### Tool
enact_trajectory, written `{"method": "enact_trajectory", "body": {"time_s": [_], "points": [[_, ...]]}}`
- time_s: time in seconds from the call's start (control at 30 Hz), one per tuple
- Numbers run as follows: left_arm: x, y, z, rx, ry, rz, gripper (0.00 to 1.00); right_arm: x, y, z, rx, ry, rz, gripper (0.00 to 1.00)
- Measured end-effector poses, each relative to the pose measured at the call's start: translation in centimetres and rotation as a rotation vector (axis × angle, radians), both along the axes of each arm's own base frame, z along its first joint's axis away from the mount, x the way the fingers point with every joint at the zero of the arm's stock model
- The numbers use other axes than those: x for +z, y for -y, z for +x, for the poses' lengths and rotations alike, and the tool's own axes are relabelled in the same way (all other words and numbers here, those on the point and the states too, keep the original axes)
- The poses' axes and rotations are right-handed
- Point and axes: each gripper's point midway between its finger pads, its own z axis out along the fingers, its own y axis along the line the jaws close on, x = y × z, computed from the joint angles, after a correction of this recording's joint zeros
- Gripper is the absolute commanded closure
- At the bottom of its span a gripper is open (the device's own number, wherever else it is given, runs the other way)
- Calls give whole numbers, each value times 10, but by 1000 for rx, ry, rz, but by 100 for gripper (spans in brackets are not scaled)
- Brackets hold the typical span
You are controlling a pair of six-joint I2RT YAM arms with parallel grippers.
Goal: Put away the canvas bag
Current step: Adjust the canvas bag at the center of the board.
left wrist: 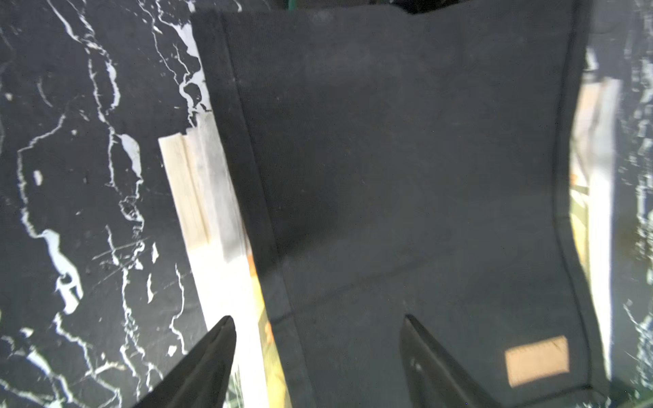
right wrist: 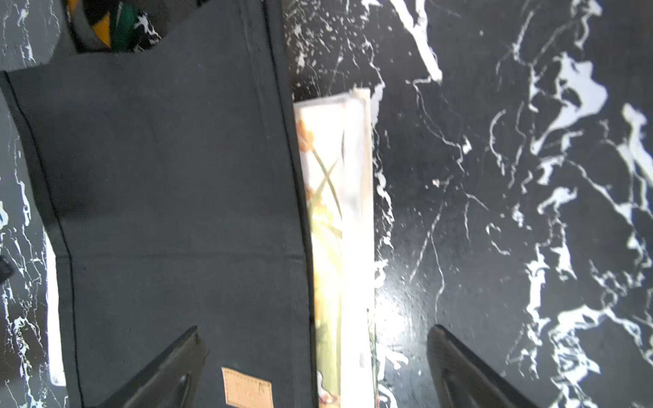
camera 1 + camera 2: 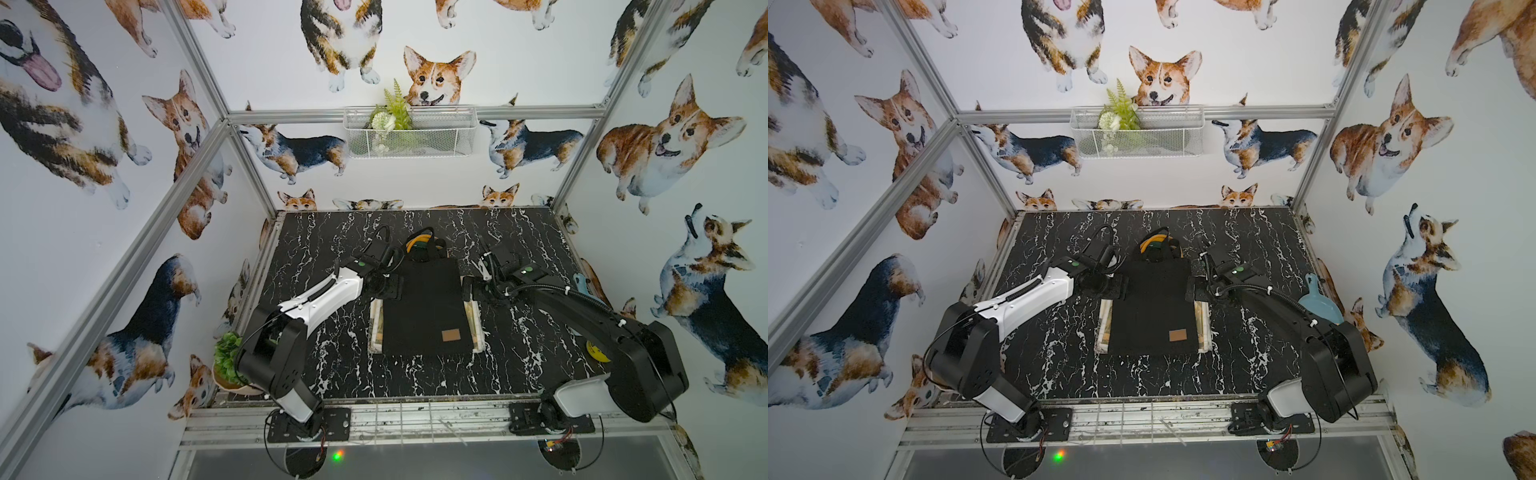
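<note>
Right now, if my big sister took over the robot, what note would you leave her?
Left hand: open, holding nothing, over the canvas bag's edge on its side.
Right hand: open, holding nothing, over the opposite edge.
Bag: flat on the table, lying on a pale printed stack.
Done: the bag is not put away yet.
Left: grip the bag, lift it and stow it. The wall basket may be the spot, but that is a guess.
</note>
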Motion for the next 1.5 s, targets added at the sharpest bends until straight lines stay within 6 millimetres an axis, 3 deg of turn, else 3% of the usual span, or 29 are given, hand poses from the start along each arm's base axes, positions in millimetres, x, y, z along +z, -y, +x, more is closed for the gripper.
{"method": "enact_trajectory", "body": {"time_s": [0.13,0.33,0.73,0.83,1.0,1.43,1.5], "points": [[-22,2,20,2,-35,10,28,-14,-17,15,28,-47,41,13],[-26,9,49,14,-28,-74,28,-39,-31,30,34,-105,125,22],[-38,21,67,6,-55,-124,33,-68,-45,49,19,-180,202,30],[-37,22,68,7,-54,-131,37,-69,-45,49,15,-183,204,40],[-33,26,70,1,-46,-152,37,-64,-44,47,3,-178,210,41],[-9,39,76,-22,-25,-226,37,-23,-41,43,15,-88,250,42],[-8,41,76,-20,-26,-235,42,-20,-41,42,16,-82,252,43]]}}
